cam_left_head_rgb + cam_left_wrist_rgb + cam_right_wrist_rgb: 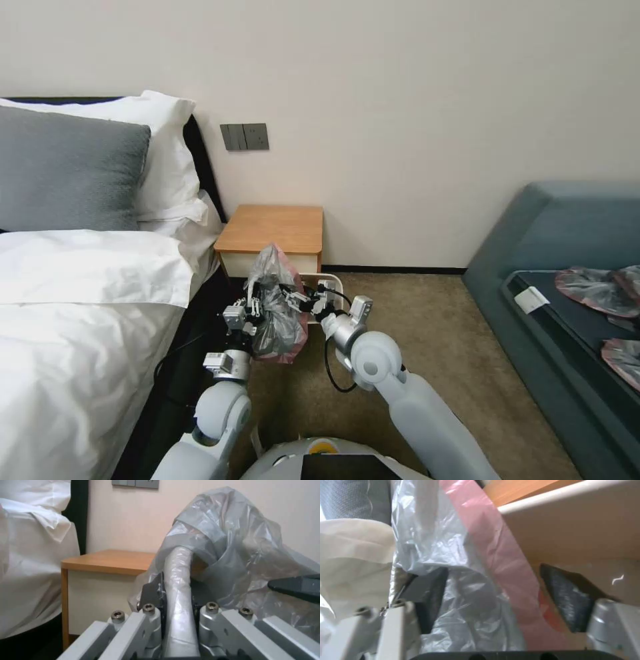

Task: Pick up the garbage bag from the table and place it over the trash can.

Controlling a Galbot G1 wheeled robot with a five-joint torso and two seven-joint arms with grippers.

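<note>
L end effector [178, 600] pinching garbage bag [275, 313], R end effector [500, 597] agape

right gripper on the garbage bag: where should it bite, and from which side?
Judging by the pose: bite the pink-red edge band of the crinkled translucent grey garbage bag, coming from the cream-beige plastic trash can side. The open right gripper already straddles that band; the left gripper pinches a gathered fold opposite.

We see the garbage bag [277, 313] as thin, crinkled, glossy translucent grey plastic with a pink edge. The nightstand worktop [273, 228] is smooth matt wood; the trash can [580, 530] is smooth cream plastic. The carpet [440, 333] looks rough.
</note>
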